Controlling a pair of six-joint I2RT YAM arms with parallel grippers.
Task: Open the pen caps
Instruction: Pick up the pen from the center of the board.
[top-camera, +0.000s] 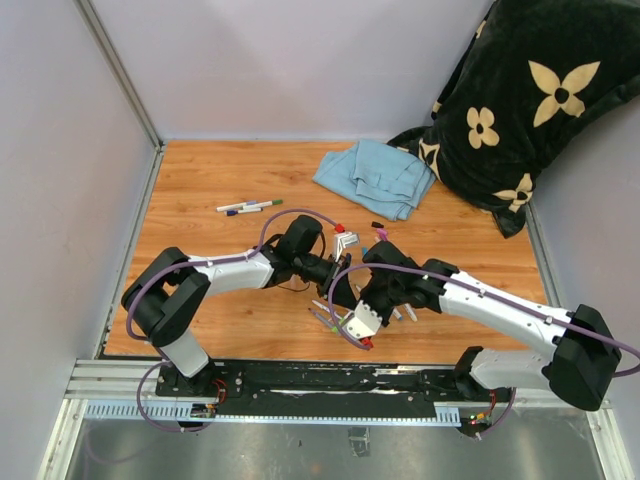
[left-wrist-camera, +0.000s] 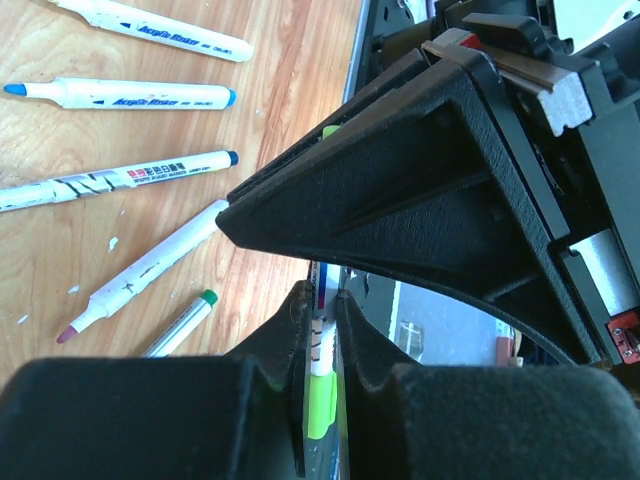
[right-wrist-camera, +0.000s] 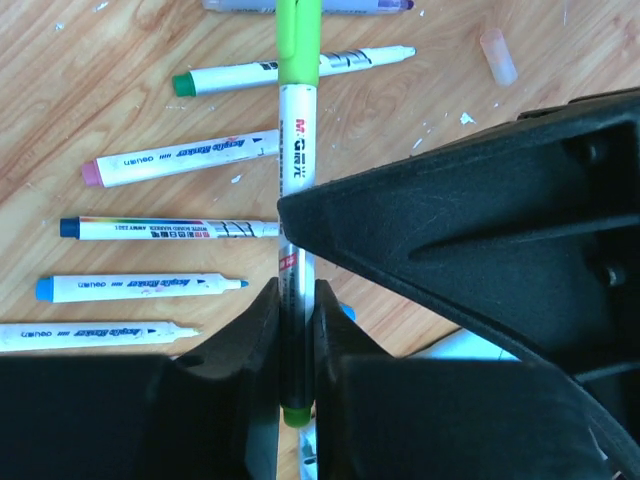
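Pen cap (right-wrist-camera: 297, 35), green: cut off at top | left end effector (left-wrist-camera: 322, 335) pinches marker (left-wrist-camera: 318, 410) | right end effector (right-wrist-camera: 297, 330) pinches same marker

Your lime-green plastic cap (right-wrist-camera: 297, 40) runs off the top edge; black right-gripper fingers (right-wrist-camera: 450, 250) hide part of its white barrel (right-wrist-camera: 297, 140).

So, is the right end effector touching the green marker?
Touching. In the right wrist view, its fingers press the green marker from both sides, no gap.

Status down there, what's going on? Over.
Shut on one green marker: left hand, right hand. Marker in one piece. Beneath, loose markers on the table, nothing blocking.
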